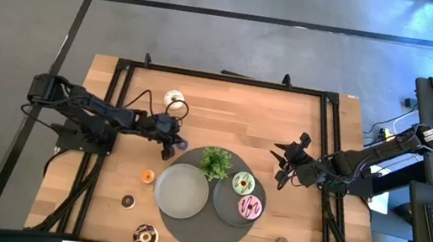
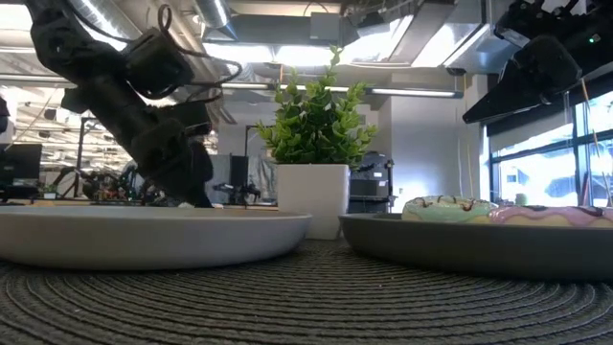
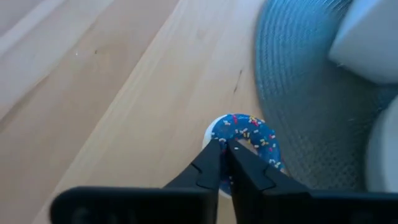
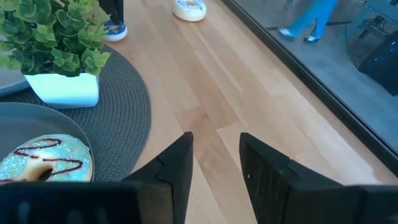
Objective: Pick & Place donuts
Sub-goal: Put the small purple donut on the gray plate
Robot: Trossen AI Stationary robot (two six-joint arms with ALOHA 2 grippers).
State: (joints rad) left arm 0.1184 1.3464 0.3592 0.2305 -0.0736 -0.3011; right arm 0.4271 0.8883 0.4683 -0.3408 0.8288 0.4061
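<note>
I am pinching the blue donut (image 3: pixel 249 138) in my left gripper (image 3: pixel 222 147) beside the mat (image 3: pixel 311 112), my right gripper (image 4: pixel 214 142) hanging released.

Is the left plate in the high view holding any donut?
No, the left plate is bare, while the green donut and the pink donut both lie on the right plate.

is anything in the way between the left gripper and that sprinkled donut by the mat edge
Nothing visible is. The left gripper is already at the blue sprinkled donut, its fingertips close together at the ring's near edge, on bare wood just off the round mat. The potted plant stands beyond the donut, on the mat, not between them.
</note>
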